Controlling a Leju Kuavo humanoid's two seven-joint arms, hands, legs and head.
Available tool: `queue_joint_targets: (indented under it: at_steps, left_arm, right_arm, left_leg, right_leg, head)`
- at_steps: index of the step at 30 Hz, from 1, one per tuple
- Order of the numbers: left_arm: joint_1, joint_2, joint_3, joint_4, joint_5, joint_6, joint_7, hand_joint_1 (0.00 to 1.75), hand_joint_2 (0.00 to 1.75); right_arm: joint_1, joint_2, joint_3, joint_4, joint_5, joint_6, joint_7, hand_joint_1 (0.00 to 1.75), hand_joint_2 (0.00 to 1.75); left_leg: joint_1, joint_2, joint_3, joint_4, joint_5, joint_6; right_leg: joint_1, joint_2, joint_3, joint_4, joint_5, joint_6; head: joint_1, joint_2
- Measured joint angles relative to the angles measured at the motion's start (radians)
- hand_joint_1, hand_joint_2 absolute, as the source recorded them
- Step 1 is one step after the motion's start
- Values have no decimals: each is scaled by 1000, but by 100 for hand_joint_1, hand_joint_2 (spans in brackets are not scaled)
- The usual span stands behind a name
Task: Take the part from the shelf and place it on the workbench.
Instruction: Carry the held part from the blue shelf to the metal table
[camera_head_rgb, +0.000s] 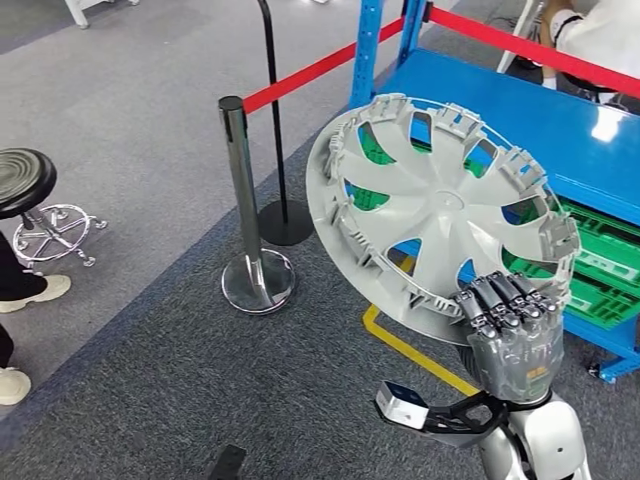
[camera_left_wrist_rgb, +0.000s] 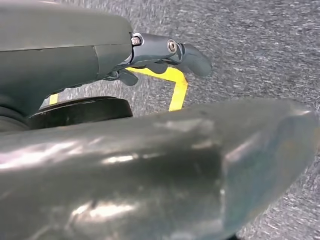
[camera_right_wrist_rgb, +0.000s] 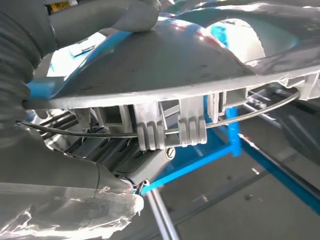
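Part (camera_head_rgb: 441, 215) tilted above right hand (camera_head_rgb: 513, 335) | hand grips its lower rim

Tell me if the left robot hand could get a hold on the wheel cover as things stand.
Probably not at once. The right robot hand grips the wheel cover by its near rim, raised over the carpet. The left robot hand hangs low over the floor, holding nothing, so that arm would have to rise first.
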Motion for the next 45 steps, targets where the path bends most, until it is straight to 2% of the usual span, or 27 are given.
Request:
queue_joint_targets:
  at_steps: [2, 3, 4, 5, 7, 9, 11, 13, 15, 16, 18, 19, 20, 22, 24, 27, 29, 31, 32, 33, 34, 36, 38, 40, 42, 43, 45]
  left_arm:
    - [0, 0, 1, 0, 0, 0, 0, 0, 0]
    - [0, 0, 1, 0, 0, -1, 0, 0, 0]
    - [0, 0, 2, 0, 0, -1, 0, 0, 0]
    - [0, 0, 2, 0, 0, -1, 0, 0, 0]
    - [0, 0, 2, 0, 0, -2, 0, 0, 0]
    - [0, 0, 3, 0, 0, -2, 0, 0, 0]
    - [1, 1, 3, 0, -1, -2, 0, 0, 0]
    - [1, 2, 3, 0, -1, -3, 0, 0, 0]
    - [1, 2, 3, 0, -2, -4, 0, 0, 0]
    - [1, 2, 3, 0, -4, -5, 0, 0, 0]
    - [1, 2, 4, 0, -6, -8, 1, 0, 0]
    - [1, 2, 4, 0, -8, -9, 1, 0, 0]
    - [1, 2, 4, 0, -8, -10, 1, 0, 0]
    - [0, 2, 4, 0, -9, -10, 2, 0, 0]
    - [1, 1, 4, 0, -9, -11, 2, 0, 0]
    - [2, 1, 4, 0, -9, -13, 4, 0, 0]
    - [1, 0, 5, 0, -9, -16, 7, 0, 0]
    - [1, 0, 5, 0, -9, -19, 10, 0, 0]
    - [1, 0, 5, 0, -9, -19, 10, 0, 0]
    - [1, 0, 5, 0, -9, -20, 11, 0, 0]
    - [1, 0, 6, 0, -9, -20, 12, 0, 0]
    - [1, 0, 6, 0, -9, -20, 12, 0, 0]
    - [1, -2, 6, 0, -10, -20, 12, 0, 0]
    - [1, -3, 7, 0, -10, -20, 12, 0, 0]
    - [3, -2, 7, 0, -11, -21, 12, 0, 0]
    - [3, -2, 7, 0, -11, -22, 12, 0, 0]
    - [3, 0, 7, 0, -12, -22, 12, 0, 0]
  right_arm:
    - [3, 0, -4, 0, 0, 0, -2, 175, 175]
    - [4, 0, -5, 0, 0, 0, -3, 175, 175]
    - [5, 1, -6, 0, 0, 0, -3, 175, 175]
    - [6, 1, -6, 0, 0, 0, -4, 175, 175]
    - [6, 3, -7, 0, 0, 0, -4, 175, 175]
    - [5, 4, -10, -1, 0, 0, -6, 175, 175]
    - [5, 4, -11, -2, 0, 0, -10, 175, 175]
    - [5, 6, -12, -3, 1, 0, -14, 175, 175]
    - [6, 9, -13, -3, 1, 0, -15, 175, 175]
    - [8, 10, -15, -3, 0, 0, -15, 175, 175]
    - [10, 10, -17, -2, 1, 0, -17, 175, 175]
    - [11, 10, -18, -2, 1, 0, -18, 175, 175]
    - [11, 10, -19, -2, 1, 0, -19, 175, 175]
    - [11, 11, -20, -3, 1, 0, -20, 175, 175]
    - [10, 11, -21, -3, 1, 0, -20, 175, 175]
    - [9, 12, -22, -3, 1, 0, -21, 175, 175]
    - [9, 12, -23, -3, 1, 0, -21, 175, 175]
    - [12, 12, -23, -2, 0, 0, -21, 175, 175]
    - [13, 12, -23, -2, 0, 0, -21, 175, 175]
    - [15, 12, -23, -1, 0, 0, -21, 175, 175]
    - [16, 12, -23, 0, 1, 0, -21, 175, 175]
    - [17, 13, -23, 0, 1, 0, -21, 175, 175]
    - [17, 13, -24, 0, 1, 0, -22, 175, 175]
    - [16, 13, -25, 0, 0, 0, -22, 175, 175]
    - [16, 14, -25, 0, 0, 0, -22, 175, 175]
    - [16, 15, -25, 0, 1, 0, -23, 175, 175]
    - [19, 19, -25, -1, 1, 0, -25, 175, 175]
  left_leg:
    - [-3, -27, -3, 0, 3, 6]
    - [-4, -42, -4, 0, 5, 6]
    - [-5, -58, -4, 1, 6, 6]
    - [-5, -74, -4, 1, 8, 4]
    - [-5, -101, -7, 4, 12, -2]
    - [-4, -122, -16, 5, 17, -12]
    - [-1, -142, -24, 2, 26, -26]
    - [-3, -113, -40, 25, 10, -38]
    - [-5, -50, -87, 126, -51, -47]
    - [-3, -30, -119, 197, -85, -52]
    - [3, -16, -158, 285, -114, -59]
    - [6, -13, -150, 276, -101, -62]
    - [8, -5, -122, 229, -75, -64]
    - [9, 37, -44, 95, -24, -67]
    - [7, 60, -5, 23, -9, -55]
    - [5, 28, -7, 16, -9, -28]
    - [7, 5, -7, 14, -5, -15]
    - [5, -17, -8, 14, -3, -5]
    - [3, -30, -9, 14, -2, -2]
    - [1, -45, -9, 14, -1, 0]
    - [-1, -60, -9, 14, 0, 1]
    - [-2, -91, -9, 14, 4, 1]
    - [-3, -117, -11, 14, 9, -5]
    - [0, -138, -16, 12, 14, -17]
    - [4, -150, -22, 8, 20, -30]
    - [3, -136, -28, 16, 13, -34]
    - [0, -77, -63, 88, -36, -41]
  right_leg:
    - [1, 25, -64, 130, -47, -1]
    - [1, 28, -75, 149, -43, -3]
    - [2, 30, -65, 124, -19, -6]
    - [1, 38, -37, 63, 17, -9]
    - [-3, 88, 29, -81, 74, -15]
    - [-5, 123, 60, -145, 86, -17]
    - [-3, 105, 63, -150, 91, -23]
    - [-5, 78, 66, -156, 99, -35]
    - [-6, 48, 67, -161, 103, -42]
    - [-6, 33, 66, -161, 103, -44]
    - [-6, 1, 65, -161, 102, -44]
    - [-7, -14, 65, -160, 102, -43]
    - [-8, -28, 66, -160, 100, -41]
    - [-6, -52, 67, -156, 95, -29]
    - [0, -70, 68, -153, 88, -16]
    - [-2, -86, 79, -157, 82, -1]
    - [-7, -44, 56, -103, 44, 5]
    - [-5, 10, -9, 33, -21, 4]
    - [-3, 21, -44, 101, -45, 2]
    - [-1, 25, -67, 141, -51, -2]
    - [2, 29, -72, 140, -36, -7]
    - [7, 50, -24, 28, 33, -21]
    - [10, 90, 37, -104, 81, -33]
    - [16, 102, 56, -150, 86, -39]
    - [17, 79, 64, -160, 97, -45]
    - [16, 68, 69, -169, 105, -50]
    - [11, 41, 75, -182, 119, -55]
  head:
    - [2, 0]
    - [2, 0]
    - [2, 0]
    - [2, 0]
    - [2, 0]
    - [1, 0]
    - [1, 0]
    - [-4, 0]
    - [-13, 0]
    - [-15, 0]
    - [-16, 0]
    - [-16, 0]
    - [-16, 0]
    - [-18, 0]
    - [-15, 0]
    - [-8, 0]
    - [-5, 0]
    - [-2, 0]
    - [-1, 0]
    - [-1, 0]
    - [-1, 0]
    - [-1, 0]
    - [-1, 0]
    - [-1, 0]
    - [1, 0]
    - [1, 0]
    - [-1, 0]
